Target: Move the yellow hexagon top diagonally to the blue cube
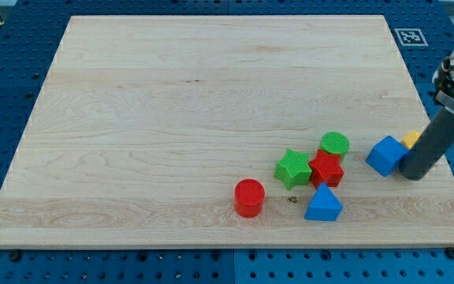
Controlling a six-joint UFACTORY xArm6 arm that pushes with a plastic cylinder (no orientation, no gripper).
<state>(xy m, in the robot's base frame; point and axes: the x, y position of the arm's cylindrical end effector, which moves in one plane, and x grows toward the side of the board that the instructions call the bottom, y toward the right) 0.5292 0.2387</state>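
The blue cube (386,155) sits near the board's right edge. A small bit of the yellow hexagon (410,140) shows just right of it, mostly hidden behind my rod. My tip (414,173) rests on the board right beside the cube's right side, in front of the yellow hexagon.
A cluster lies left of the cube: green cylinder (335,143), red star (326,169), green star (293,167), blue triangle (323,204) and red cylinder (249,197). The wooden board (172,102) ends close to my tip on the right.
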